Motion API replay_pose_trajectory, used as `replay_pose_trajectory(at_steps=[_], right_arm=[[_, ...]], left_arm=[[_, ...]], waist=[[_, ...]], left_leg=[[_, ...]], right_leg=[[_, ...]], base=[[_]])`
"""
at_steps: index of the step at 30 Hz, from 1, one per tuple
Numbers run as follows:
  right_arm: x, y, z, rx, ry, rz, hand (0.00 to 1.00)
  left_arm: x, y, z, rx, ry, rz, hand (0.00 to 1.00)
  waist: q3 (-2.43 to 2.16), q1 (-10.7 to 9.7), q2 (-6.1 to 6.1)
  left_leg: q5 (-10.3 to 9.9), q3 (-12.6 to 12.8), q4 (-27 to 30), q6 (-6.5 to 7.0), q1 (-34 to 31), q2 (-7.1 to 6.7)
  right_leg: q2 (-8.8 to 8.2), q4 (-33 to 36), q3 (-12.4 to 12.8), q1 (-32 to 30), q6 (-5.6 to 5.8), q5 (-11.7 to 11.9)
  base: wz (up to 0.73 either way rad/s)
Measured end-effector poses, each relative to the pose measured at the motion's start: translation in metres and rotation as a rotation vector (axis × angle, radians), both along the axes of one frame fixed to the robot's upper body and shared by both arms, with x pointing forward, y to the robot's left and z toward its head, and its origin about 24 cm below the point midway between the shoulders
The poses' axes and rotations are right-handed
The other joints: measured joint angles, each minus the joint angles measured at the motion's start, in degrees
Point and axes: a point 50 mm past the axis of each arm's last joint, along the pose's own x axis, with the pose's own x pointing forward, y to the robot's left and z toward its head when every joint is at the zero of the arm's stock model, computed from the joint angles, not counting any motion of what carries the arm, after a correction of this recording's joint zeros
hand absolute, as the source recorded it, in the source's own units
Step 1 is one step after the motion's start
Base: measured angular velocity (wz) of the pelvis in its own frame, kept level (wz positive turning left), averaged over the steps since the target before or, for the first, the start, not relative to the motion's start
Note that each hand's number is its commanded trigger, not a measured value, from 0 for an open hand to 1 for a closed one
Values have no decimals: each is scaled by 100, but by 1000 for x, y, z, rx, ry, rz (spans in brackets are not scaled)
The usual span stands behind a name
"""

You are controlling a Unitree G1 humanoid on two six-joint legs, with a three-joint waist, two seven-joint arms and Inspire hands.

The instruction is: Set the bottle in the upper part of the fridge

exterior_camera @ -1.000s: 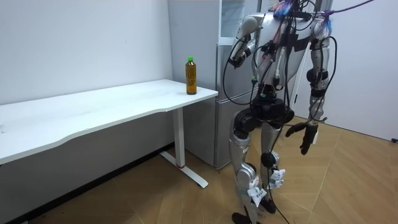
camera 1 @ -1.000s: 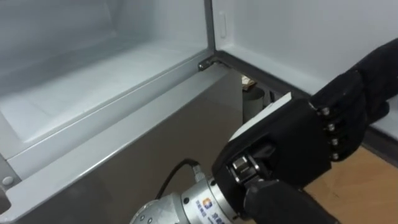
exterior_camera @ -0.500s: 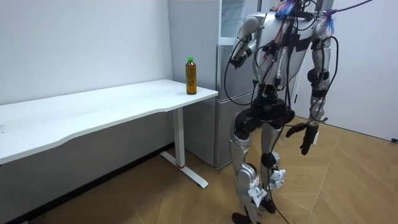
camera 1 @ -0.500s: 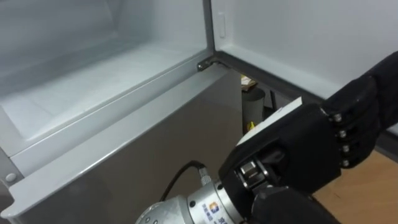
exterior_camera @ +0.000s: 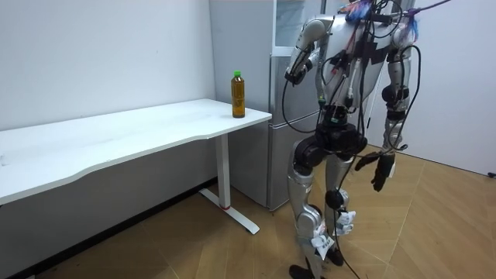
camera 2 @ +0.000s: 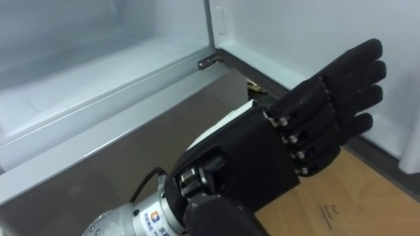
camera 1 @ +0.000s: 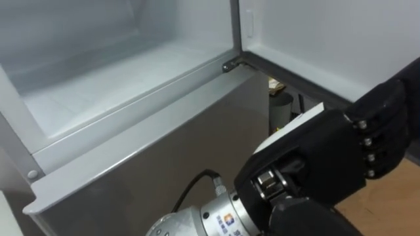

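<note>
In my left eye view, the left hand [camera 1: 321, 164] is up in front of the open upper fridge [camera 1: 118, 85], whose white shelf is bare.

In the room view, the bottle [exterior_camera: 239, 94] stands upright at the corner of the table [exterior_camera: 116, 136], just beside the fridge and apart from both hands. The robot stands before the fridge, its right hand [exterior_camera: 380, 170] hanging low at its side with loose fingers, holding nothing.

In the right eye view, I see the left hand's fingers [camera 2: 354, 72] stretched out straight and empty, above the wooden floor [camera 2: 328, 210].
</note>
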Motion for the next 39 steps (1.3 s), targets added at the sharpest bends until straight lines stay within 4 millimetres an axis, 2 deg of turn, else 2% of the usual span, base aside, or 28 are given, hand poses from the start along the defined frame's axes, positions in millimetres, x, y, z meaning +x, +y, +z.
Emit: replay_pose_trajectory(at_steps=[3,5,10,15,18,21,24,27,29,32,34,37,39], right_arm=[[3,1,0,3,-8,2,0],[4,2,0,1,-14,4,0],[11,5,-1,-14,-44,4,0],[18,8,-1,-16,-76,-15,0],[21,13,-2,-4,-92,-11,0],[20,17,-3,10,-99,-13,0],[15,18,-4,10,-92,-16,0],[11,20,-5,13,-84,-21,0],[13,21,-5,12,-85,-12,0],[12,21,-5,15,-81,-5,0],[11,21,-5,15,-77,-1,0],[11,22,-5,11,-70,25,0],[11,23,-6,9,-63,47,0]], left_arm=[[1,3,-1,12,-4,11,0],[1,4,1,18,-24,27,0],[4,8,2,27,-46,62,0],[6,12,3,37,-59,101,0],[6,15,6,42,-88,130,0],[0,21,14,38,-145,173,0],[-6,35,22,-12,-203,227,0],[-3,44,22,-19,-208,283,0],[0,51,22,-27,-195,329,0],[-1,57,17,-39,-161,370,0],[-3,62,18,-40,-176,400,0],[-7,71,21,-53,-198,465,0],[-8,79,23,-64,-215,512,0]], waist=[[-4,92,5],[-7,250,9],[-9,461,8],[-9,623,-4],[-9,658,-50],[-23,755,-112],[-45,868,-165],[-55,955,-216],[-55,1103,-234],[-60,1182,-275],[-57,1273,-283],[-80,1451,-325],[-70,1564,-371]], left_leg=[[13,-129,0,-16,-58,-17],[55,-183,-31,-55,-88,-45],[93,-456,-111,-44,-117,-82],[149,-626,-97,-11,-178,-121],[236,-765,-152,19,-181,-183],[246,-827,-177,17,-179,-186],[246,-1016,-163,17,-174,-189],[248,-1155,-135,15,-165,-192],[249,-1247,-120,14,-181,-200],[268,-1394,-110,25,-197,-244],[275,-1409,-110,32,-207,-262],[278,-1456,-125,36,-188,-273],[278,-1498,-144,36,-168,-276]], right_leg=[[-36,0,-154,-11,2,-1],[-73,17,-229,-22,2,-1],[-126,14,-501,24,2,-2],[-209,-4,-728,86,12,-15],[-279,-7,-845,121,23,-26],[-289,-82,-944,177,23,-24],[-305,-165,-1134,322,23,-24],[-314,-190,-1221,432,22,-26],[-329,-196,-1292,463,23,-41],[-382,-194,-1443,501,39,-99],[-402,-178,-1472,508,55,-125],[-409,-173,-1488,532,63,-132],[-406,-173,-1500,571,63,-133]], base=[[24],[20],[27],[28],[23],[17],[28],[27],[17],[25],[20],[5],[6]])
